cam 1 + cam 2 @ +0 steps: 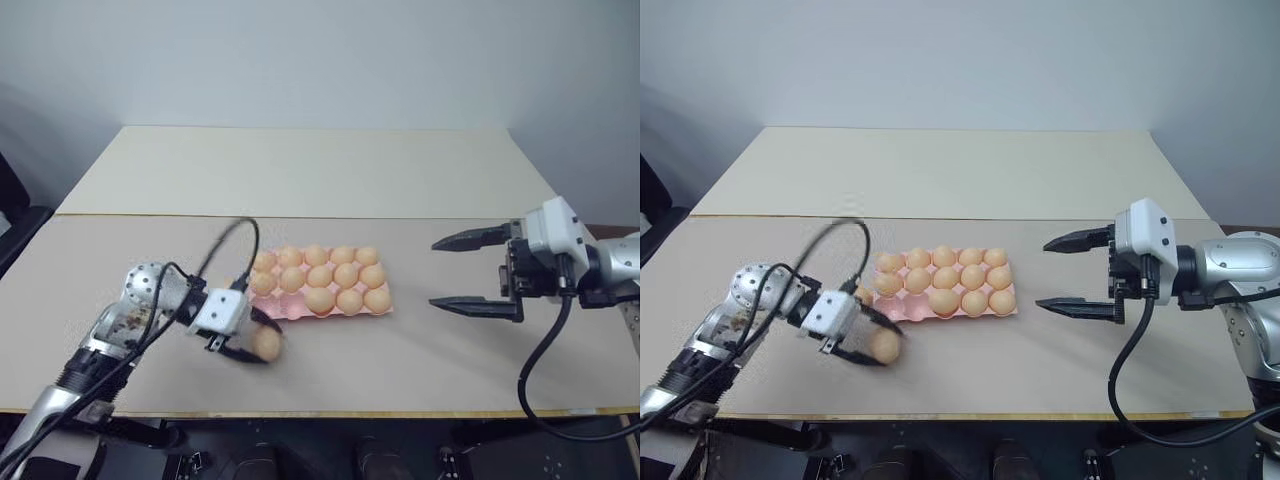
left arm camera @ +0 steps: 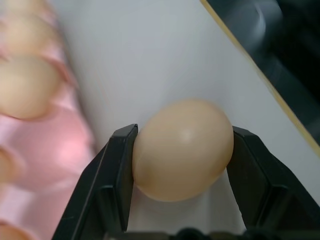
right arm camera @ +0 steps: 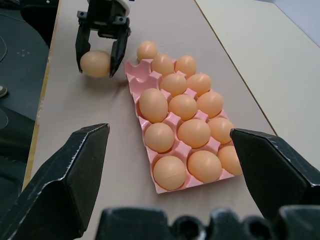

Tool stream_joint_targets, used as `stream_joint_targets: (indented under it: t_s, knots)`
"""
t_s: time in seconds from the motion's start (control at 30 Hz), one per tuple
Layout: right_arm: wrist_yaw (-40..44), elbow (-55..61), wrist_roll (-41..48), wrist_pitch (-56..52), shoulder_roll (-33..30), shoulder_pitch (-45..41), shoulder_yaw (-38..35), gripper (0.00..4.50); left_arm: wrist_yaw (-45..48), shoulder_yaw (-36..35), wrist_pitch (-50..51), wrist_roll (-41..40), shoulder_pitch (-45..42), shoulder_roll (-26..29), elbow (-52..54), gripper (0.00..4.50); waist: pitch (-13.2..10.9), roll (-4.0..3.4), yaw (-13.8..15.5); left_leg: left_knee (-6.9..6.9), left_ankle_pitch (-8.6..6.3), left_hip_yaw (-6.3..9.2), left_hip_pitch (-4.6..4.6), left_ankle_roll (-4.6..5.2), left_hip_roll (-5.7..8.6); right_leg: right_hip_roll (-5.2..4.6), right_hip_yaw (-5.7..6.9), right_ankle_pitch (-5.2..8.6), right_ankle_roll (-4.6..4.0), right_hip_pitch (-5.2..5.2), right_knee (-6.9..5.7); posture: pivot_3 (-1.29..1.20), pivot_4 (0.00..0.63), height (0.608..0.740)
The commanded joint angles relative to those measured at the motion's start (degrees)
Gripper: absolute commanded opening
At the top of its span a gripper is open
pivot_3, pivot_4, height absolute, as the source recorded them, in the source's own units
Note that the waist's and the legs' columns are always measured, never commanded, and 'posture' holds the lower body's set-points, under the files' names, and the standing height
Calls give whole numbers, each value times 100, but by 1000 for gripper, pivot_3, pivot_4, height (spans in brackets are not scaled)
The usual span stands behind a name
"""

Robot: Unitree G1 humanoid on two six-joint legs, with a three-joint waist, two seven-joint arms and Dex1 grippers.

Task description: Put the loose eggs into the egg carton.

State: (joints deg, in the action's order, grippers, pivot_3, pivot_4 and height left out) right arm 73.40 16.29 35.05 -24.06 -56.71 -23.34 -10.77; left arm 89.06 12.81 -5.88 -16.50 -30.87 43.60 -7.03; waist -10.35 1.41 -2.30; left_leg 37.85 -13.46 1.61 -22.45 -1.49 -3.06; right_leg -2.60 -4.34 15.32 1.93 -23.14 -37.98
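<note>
Thirteen of the loose eggs (image 3: pixel 182 106) appear to sit in the egg carton (image 1: pixel 285 312) already, filling its two far rows and the right part of the near row; two cups at its 8 o'clock corner look empty. Two eggs seem left to place, so I judge the job close to its end. One of them is the held egg (image 2: pixel 182 149), pinched between the two black fingers of the left gripper (image 1: pixel 258 343), low over the table (image 1: pixel 300 170) at about 7 o'clock from the carton and just clear of its edge; whether it rests on the surface I cannot tell. The right gripper (image 1: pixel 432 272) hangs at 3 o'clock from the carton, well apart from it, its fingers spread wide and empty.

The left wrist view shows both pads flat against the egg's sides, which the head views blur; the right wrist view looks along the carton, makes the vacant cups plain, and shows the last stray egg (image 3: pixel 146 50) lying on the table just beyond the carton's 9 o'clock end.
</note>
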Motion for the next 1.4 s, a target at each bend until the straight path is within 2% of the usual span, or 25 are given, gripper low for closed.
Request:
stream_joint_targets:
  t_s: [0.03,0.37,0.47,0.57,0.6,0.8,0.97,1.13,1.27,1.4]
  knots:
    - [-88,119,103,4,-41,-44,-215,4500,-609,-405,482,-314,-251,-268,202,2682,0,0,9,0,0,1,0,0,0,0,0,0,1,1,0,0,150,740]
    - [-194,177,98,13,-51,-29,-211,4500,-1208,-210,-267,635,-425,-597,-429,2682,0,0,-2,0,0,2,3,0,2,0,-1,-1,-1,2,-1,0,150,740]
    - [-231,204,98,-11,-62,-26,-216,4500,-1360,-196,-349,798,-510,-684,-566,3322,0,0,6,0,0,1,2,0,3,-1,-1,-1,0,3,1,0,150,740]
    - [-278,229,118,-45,-65,-27,-232,4500,-1487,-271,-288,742,-553,-813,-573,4346,0,0,20,0,0,2,-1,0,3,-1,0,-1,1,2,3,0,150,740]
    - [-286,232,126,-52,-69,-23,-237,4500,-1524,-290,-312,736,-559,-839,-571,4491,0,0,22,0,0,2,-1,0,3,-1,0,-1,1,3,3,0,150,740]
    - [-363,303,192,-114,-42,-2,-248,4500,-1537,-547,-17,374,-571,-805,-368,4491,0,0,-4,0,0,2,1,0,3,-1,-1,-2,1,2,0,0,150,740]
    - [-342,297,323,-183,-22,32,-293,4500,-921,-1176,694,-524,-487,-184,-108,4491,0,0,-37,0,0,3,1,0,2,0,-1,-1,1,1,1,0,150,740]
    - [-262,197,411,-223,-46,74,-303,4500,-280,-2096,1691,-1334,-306,956,-322,4491,0,0,-36,-1,0,3,3,0,1,0,0,-1,2,0,0,0,150,740]
    - [-299,162,442,-339,-32,61,-309,4500,58,-2604,1910,-1480,11,1650,-595,4491,-1,-2,-28,-2,0,2,4,0,0,-1,1,0,2,0,0,0,150,740]
    - [-197,68,451,-286,-39,110,-403,4500,338,-3040,1722,-1252,792,2266,-868,4491,-2,-4,-25,-5,0,-1,4,0,-1,-1,1,1,1,-2,3,0,150,740]
